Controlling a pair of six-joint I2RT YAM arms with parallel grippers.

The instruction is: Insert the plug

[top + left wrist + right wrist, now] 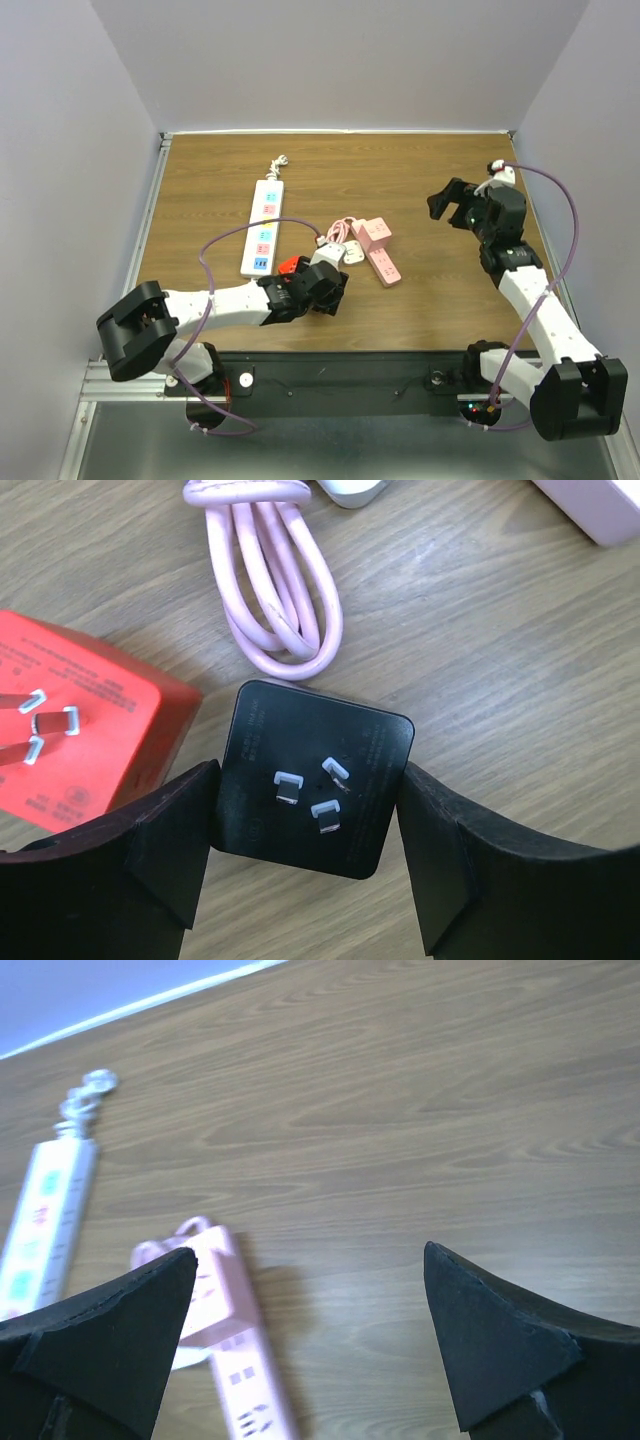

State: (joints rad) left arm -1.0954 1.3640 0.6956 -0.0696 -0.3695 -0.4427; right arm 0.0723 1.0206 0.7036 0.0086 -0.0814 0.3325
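A black plug (352, 742) lies on the wooden table with its three prongs facing up. My left gripper (305, 805) (326, 287) straddles it, and both fingers (180, 825) press against its left and right sides. In the top view the gripper covers the plug. Beside it on the left lies a red plug (90, 735) (289, 265), prongs up. A white power strip (263, 225) (40, 1220) lies further back on the left. My right gripper (310, 1270) (453, 203) hangs open above the table at the right, holding nothing.
A pink power strip (382, 258) (240, 1370) with its coiled pink cable (285, 590) (339, 230) lies at the table's middle, just beyond the left gripper. A white plug (352, 254) rests next to the cable. Walls enclose the table at the back and sides.
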